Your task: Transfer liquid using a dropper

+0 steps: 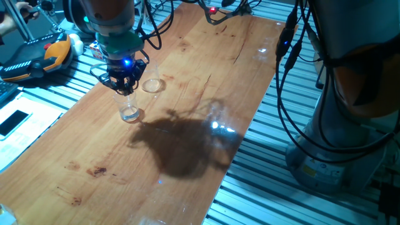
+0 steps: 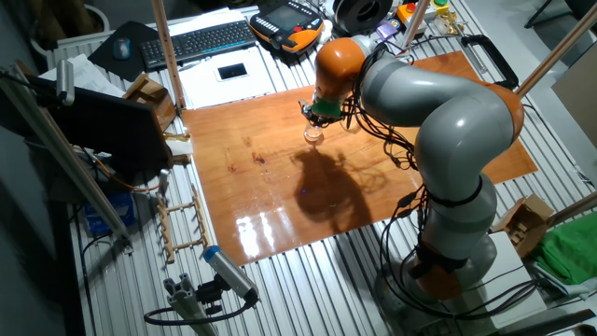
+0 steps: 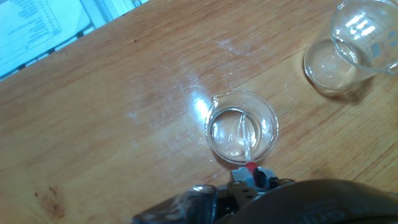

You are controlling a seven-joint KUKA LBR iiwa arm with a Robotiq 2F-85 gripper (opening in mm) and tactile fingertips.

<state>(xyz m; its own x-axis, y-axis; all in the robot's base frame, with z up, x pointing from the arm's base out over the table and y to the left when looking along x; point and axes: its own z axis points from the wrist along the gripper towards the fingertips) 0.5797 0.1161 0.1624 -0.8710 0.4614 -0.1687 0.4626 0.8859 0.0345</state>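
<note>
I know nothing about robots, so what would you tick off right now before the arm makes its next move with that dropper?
1. Dropper inside the beaker: ok, its clear tube slants down into it.
2. Gripper above the beaker: ok in both fixed views.
3. Grip on the dropper's red end: ok, the fingers are closed on it in the hand view.
4. Liquid in the beaker: ok, a shallow glint at the bottom.
5. Liquid drawn into the dropper: cannot tell, too clear.
6. Second beaker upright and nearby: ok, apart from the first.
</note>
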